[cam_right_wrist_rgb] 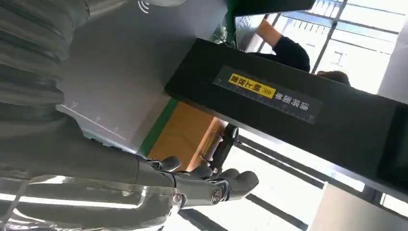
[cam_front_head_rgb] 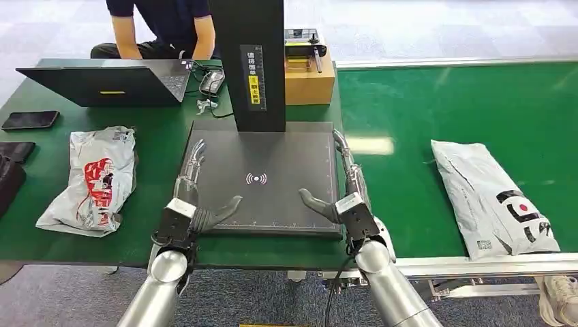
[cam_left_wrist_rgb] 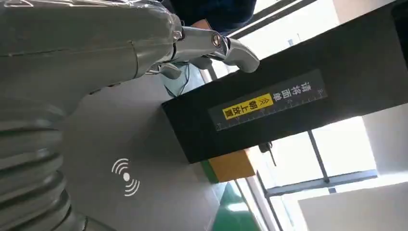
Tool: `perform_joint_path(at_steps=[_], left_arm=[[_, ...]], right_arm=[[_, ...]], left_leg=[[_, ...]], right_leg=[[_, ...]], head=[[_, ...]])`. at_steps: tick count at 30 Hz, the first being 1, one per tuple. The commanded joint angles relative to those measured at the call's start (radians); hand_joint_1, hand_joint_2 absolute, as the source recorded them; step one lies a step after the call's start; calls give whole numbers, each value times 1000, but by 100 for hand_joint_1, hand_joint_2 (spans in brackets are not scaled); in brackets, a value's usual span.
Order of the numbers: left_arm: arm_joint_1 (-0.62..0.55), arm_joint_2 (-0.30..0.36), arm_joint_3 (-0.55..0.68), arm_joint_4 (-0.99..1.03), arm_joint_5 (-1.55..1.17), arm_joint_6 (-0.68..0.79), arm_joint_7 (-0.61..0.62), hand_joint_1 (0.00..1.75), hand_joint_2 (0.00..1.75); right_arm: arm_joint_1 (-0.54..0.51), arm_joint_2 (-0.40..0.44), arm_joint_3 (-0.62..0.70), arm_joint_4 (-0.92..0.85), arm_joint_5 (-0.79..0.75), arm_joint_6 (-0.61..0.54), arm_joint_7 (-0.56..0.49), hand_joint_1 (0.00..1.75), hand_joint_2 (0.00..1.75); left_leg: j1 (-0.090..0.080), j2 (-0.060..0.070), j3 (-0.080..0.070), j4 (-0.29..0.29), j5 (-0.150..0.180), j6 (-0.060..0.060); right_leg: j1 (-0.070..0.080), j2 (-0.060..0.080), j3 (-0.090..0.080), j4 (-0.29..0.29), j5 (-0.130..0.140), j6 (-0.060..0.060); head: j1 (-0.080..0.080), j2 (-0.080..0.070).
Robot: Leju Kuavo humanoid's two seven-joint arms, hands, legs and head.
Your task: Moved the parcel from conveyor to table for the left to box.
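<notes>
Crinkled glossy plastic parcel (cam_front_head_rgb: 492,196) on matt green conveyor (cam_front_head_rgb: 436,116)

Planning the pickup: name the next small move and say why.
Probably swing the right hand out toward the grey parcel lying on the conveyor. Both hands are empty with fingers apart over the scanner pad, and the parcel lies untouched.

A dark flat pad (cam_front_head_rgb: 266,180) sits in the middle, with a black post (cam_front_head_rgb: 249,61) standing on it. A laptop (cam_front_head_rgb: 109,83) is at upper left, a phone (cam_front_head_rgb: 30,120) beside it. A person (cam_front_head_rgb: 160,27) sits behind. A brown box (cam_front_head_rgb: 309,78) stands near the post.
</notes>
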Motion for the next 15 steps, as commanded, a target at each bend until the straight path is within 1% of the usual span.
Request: perform_joint_path(at_steps=[1,4,5,7,8,9,10,13,14,15], left_arm=[[-14,10,-8,11,-3,-12,14,0,175],[-11,11,-11,9,-11,-13,17,0,175],[-11,11,-11,10,-12,-12,18,0,175],[-10,9,-12,14,-13,-15,19,0,175],[-10,9,-12,14,-13,-15,19,0,175],[-11,8,-12,17,-14,-16,19,0,175],[-12,8,-13,19,-16,-16,20,0,175],[-15,6,-10,24,-17,-13,22,0,175],[-16,6,-10,24,-16,-13,22,0,175],[-18,6,-10,24,-16,-13,22,0,175]], right_arm=[[-17,-22,27,24,-7,5,7,0,175],[-14,-21,27,22,-7,4,8,0,175],[-14,-20,27,22,-7,4,8,0,175],[-13,-18,26,25,-7,3,9,0,175],[-13,-18,26,25,-7,3,9,0,175],[-14,-18,26,27,-7,2,10,0,175],[-14,-17,26,29,-7,2,10,0,175],[-16,-17,25,33,-7,4,10,0,175],[-16,-16,25,34,-7,4,10,0,175],[-18,-16,26,33,-7,4,10,0,175]], left_leg=[[1,-1,2,-1,0,-2],[1,-1,5,-1,-1,-3],[1,-1,2,-1,0,-2],[1,-1,6,-2,-1,-3],[1,-1,4,-2,-1,-2],[1,-1,5,-2,-1,-3],[1,-1,3,-1,-1,-2],[1,-2,7,-2,-1,-4],[1,-1,5,-2,-1,-3],[2,-2,9,-3,-1,-5]], right_leg=[[0,0,2,-1,0,1],[0,0,5,-2,-1,2],[0,0,3,-1,-1,1],[0,0,6,-2,-1,2],[0,0,4,-2,-1,2],[0,0,6,-2,-1,2],[0,0,3,-1,-1,1],[0,0,8,-3,-1,3],[0,0,5,-2,-1,2],[0,-1,9,-3,-2,4]], head=[[0,0],[0,0],[0,0],[0,0],[0,0],[0,0],[0,0],[0,0],[0,0],[0,0]])
